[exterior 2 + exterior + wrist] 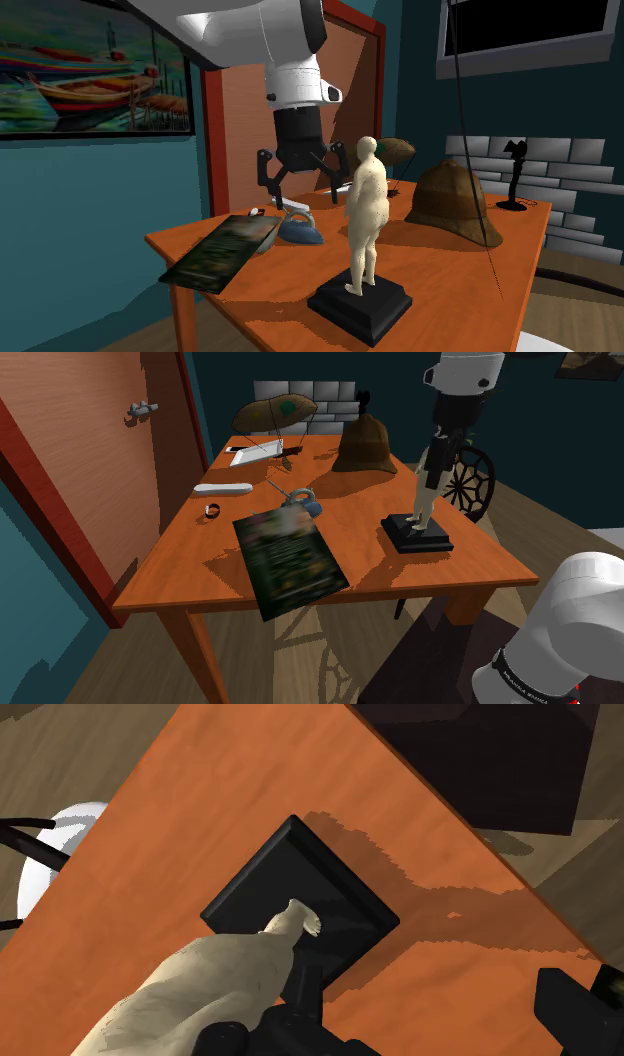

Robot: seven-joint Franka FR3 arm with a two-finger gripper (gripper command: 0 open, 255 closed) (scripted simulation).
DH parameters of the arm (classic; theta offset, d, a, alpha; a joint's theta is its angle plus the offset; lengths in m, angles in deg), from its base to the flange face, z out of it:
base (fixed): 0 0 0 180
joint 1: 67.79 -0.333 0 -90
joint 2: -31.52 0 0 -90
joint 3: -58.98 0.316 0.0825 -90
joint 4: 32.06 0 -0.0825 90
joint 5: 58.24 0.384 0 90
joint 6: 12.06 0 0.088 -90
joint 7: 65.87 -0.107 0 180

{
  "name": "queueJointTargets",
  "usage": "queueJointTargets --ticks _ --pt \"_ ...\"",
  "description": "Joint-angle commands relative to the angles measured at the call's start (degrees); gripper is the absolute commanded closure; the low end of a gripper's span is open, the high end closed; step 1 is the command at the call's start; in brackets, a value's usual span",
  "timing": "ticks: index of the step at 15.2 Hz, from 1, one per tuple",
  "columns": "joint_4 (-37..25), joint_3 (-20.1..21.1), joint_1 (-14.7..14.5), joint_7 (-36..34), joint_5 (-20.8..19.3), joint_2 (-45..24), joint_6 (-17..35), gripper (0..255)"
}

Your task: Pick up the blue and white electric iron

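The white arm is reaching down from above with its wrist pointing at the orange wooden table [450,270]. The black two-finger gripper [303,185] is hovering close over the pale beige human figurine on its black square base [366,215], near the table's edge on the shoulder view's right. Its fingers are standing apart, clasping nothing. The blue and white electric iron [300,228] is sitting near the table's middle, just beside the far corner of the dark glossy magazine [215,250], apart from the gripper.
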Motion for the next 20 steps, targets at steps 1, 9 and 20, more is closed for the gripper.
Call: queueJointTargets --ticks 1,9,20 --pt "0.00 0.00 0.00 0.00 0.00 0.00 0.00 0" --pt "-8.49 -5.11 -3.39 16.70 -3.74 -16.73 7.98 0" --pt "-26.85 -7.27 -6.83 38.05 -3.98 -40.69 13.41 0"
